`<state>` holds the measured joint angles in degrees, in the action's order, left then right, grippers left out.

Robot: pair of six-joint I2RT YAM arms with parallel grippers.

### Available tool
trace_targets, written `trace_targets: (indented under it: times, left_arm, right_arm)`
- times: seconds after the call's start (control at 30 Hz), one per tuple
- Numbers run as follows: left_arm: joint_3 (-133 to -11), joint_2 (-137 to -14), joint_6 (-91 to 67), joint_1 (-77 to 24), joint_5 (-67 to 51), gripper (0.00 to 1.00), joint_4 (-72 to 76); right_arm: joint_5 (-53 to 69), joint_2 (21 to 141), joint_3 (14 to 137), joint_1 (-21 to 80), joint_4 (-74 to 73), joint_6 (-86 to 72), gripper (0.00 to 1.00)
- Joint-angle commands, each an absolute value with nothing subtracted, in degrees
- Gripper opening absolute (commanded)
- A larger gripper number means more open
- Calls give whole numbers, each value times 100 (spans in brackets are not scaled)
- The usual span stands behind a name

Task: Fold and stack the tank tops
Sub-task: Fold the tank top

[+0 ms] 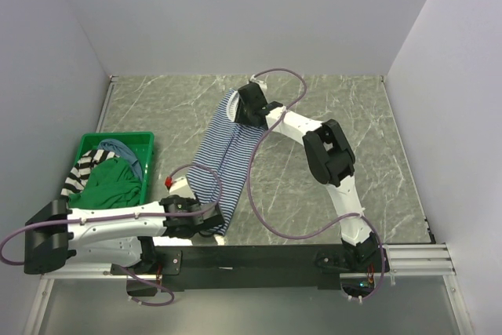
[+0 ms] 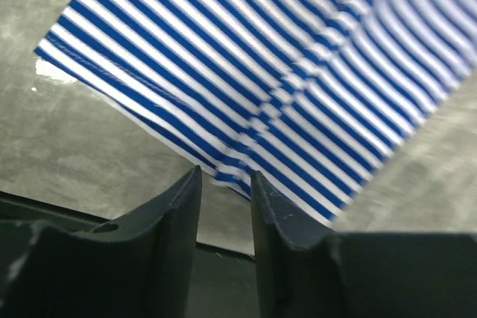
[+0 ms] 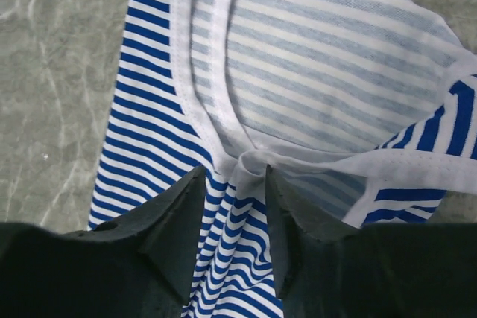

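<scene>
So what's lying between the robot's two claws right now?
The blue-and-white striped top, laid out lengthwise on the table: the left claw is at its near end, the right claw at its far, neckline end. The overhead view shows it.

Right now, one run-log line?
striped top: on table | left gripper: open, near end | right gripper: open, far end

top: overhead, far, whole table (image 1: 157, 107) | wrists: close, downward; all share striped top (image 1: 227, 154)
</scene>
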<state>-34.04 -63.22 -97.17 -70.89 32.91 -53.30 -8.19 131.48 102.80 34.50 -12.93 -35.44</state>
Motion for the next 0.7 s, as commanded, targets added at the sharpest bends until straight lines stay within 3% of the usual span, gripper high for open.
trace_targets:
  times: [0.0,0.4,0.67]
  left_arm:
    - [-3858,-6056,-9589,-7075,3533,39,-5581]
    - [-4596,-6459,-8130,-6979,3498,36,-4351]
    - [-4087,-6960,-7103,-6031,2664,34,-3015]
  right_arm:
    - [-712,12718,10380,3428,-923,-3401,46]
    - [-1090,11620,9581,2814,-1195,-3603,47]
    - [-792,11479,8720,2505,-809,-3437,45]
